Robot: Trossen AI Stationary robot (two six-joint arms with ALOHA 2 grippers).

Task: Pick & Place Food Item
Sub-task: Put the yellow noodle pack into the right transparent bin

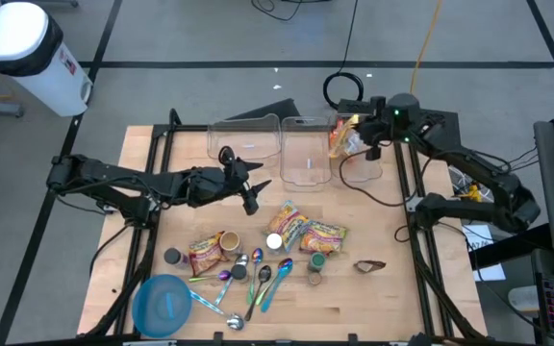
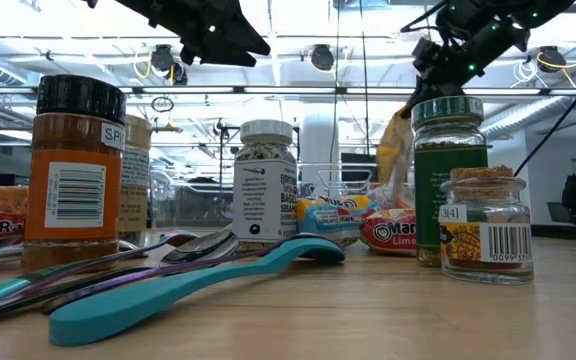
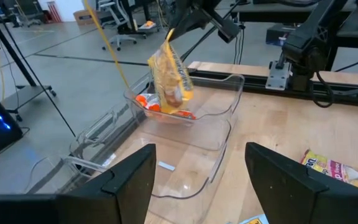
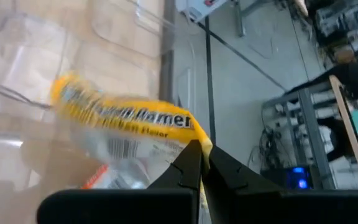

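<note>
My right gripper (image 1: 365, 127) pinches a ramen pack (image 1: 342, 137) over the right bin (image 1: 362, 171). My left gripper (image 1: 254, 186) hovers open near the middle bin (image 1: 305, 173), packets (image 1: 301, 231) and spoons (image 1: 258, 279) lying below it.

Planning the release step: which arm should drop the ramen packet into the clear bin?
Right. The right gripper is shut on the yellow ramen packet, hanging it over the rightmost clear bin. The left gripper is open and empty, mid-table.

Overhead, table-level, two wrist-mounted views
</note>
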